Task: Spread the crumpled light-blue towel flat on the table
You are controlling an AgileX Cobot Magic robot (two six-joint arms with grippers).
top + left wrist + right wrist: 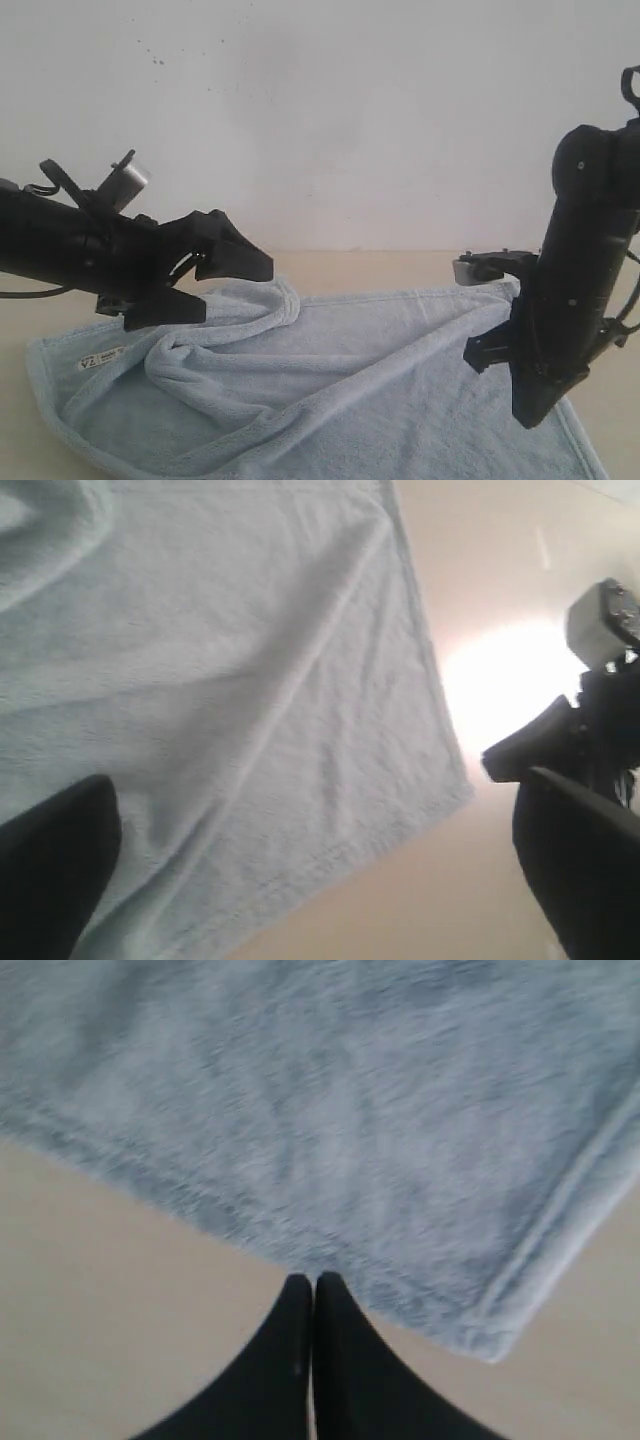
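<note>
The light-blue towel (380, 370) lies mostly spread over the beige table (380, 268). Its left part is bunched into thick folds (215, 345), and a white label (101, 357) shows near the left corner. My left gripper (235, 290) hovers open just above those folds. In the left wrist view its wide-apart fingers (50, 865) hold nothing, with the towel (220, 680) beneath. My right gripper (530, 412) points down over the towel's right side. Its tips (313, 1285) are shut together, empty, over the towel's hem (330, 1160) close to a corner (495, 1345).
A white speckled wall (320, 110) stands behind the table. Bare tabletop (110, 1300) shows beside the towel's edge. In the left wrist view, the right arm (560, 745) and its grey camera (600, 620) appear past the towel's corner (462, 792).
</note>
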